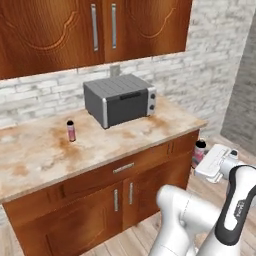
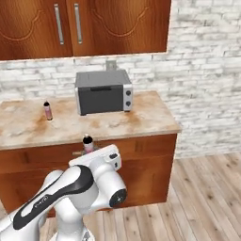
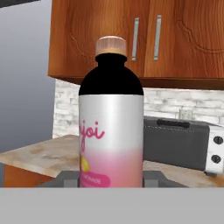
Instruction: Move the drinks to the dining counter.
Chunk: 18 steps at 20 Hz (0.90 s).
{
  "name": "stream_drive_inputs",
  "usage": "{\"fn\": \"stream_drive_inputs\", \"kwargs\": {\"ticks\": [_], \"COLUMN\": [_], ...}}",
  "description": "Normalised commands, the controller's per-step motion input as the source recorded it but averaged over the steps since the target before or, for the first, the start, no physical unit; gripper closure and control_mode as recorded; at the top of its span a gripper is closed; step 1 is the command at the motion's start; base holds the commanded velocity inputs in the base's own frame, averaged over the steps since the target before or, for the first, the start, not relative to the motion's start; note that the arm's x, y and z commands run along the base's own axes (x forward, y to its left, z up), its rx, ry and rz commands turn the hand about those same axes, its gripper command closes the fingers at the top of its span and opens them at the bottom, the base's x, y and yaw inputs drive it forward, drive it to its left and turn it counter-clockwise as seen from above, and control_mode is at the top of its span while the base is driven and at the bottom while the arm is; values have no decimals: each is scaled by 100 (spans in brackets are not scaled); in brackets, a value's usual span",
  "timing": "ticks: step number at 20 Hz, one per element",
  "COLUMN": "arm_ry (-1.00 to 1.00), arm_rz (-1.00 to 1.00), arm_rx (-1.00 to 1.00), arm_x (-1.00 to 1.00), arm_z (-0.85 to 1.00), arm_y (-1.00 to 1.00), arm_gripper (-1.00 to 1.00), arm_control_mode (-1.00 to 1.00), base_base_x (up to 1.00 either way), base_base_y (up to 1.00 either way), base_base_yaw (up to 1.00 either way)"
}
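1. Small pink bottles with black shoulders, left base view: two. One (image 1: 71,130) stands upright on the beige, rust-mottled marble worktop (image 1: 45,155), left of the single grey toaster oven (image 1: 120,99). The other (image 1: 199,151) is off the worktop's right end, in the air just beside the white arm's hand. The tool's (image 1: 200,161) finger ends are hidden behind the hand here. Four vertical handles show on the wooden doors, two on the wall cabinets (image 1: 95,27) above and two below, plus one drawer handle.

2. Right base view: two pink bottles again. One (image 2: 47,110) stands upright on the worktop (image 2: 141,120), well left of the toaster oven (image 2: 103,92). The second (image 2: 88,143) pokes up behind the arm's hand, in front of the cabinet face below the worktop edge, clear of the wooden plank floor (image 2: 202,188). The tool (image 2: 89,153) is covered by the hand.

3. Hand view: one bottle (image 3: 111,127), close up, upright, with a black shoulder, a pale cap and a white-to-pink label. The tool (image 3: 111,178) is clamped on its lower body, one dark fingertip (image 3: 65,178) at each side. Behind it are the worktop (image 3: 39,155), the toaster oven (image 3: 183,142) and two cabinet handles.
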Motion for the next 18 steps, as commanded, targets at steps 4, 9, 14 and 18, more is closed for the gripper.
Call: {"fn": "stream_drive_inputs", "kwargs": {"ticks": [4, 9, 14, 18], "arm_ry": [0, 0, 0, 0], "arm_rz": [0, 0, 0, 0], "arm_rx": [0, 0, 0, 0], "arm_x": [0, 0, 0, 0], "arm_z": [0, 0, 0, 0], "arm_y": [0, 0, 0, 0], "arm_gripper": [100, 100, 100, 100], "arm_control_mode": [100, 100, 100, 100], "base_base_x": [-92, -90, -60, -38], "base_base_y": [-19, -7, 0, 3], "base_base_yaw": [-48, -51, -61, -61]}}
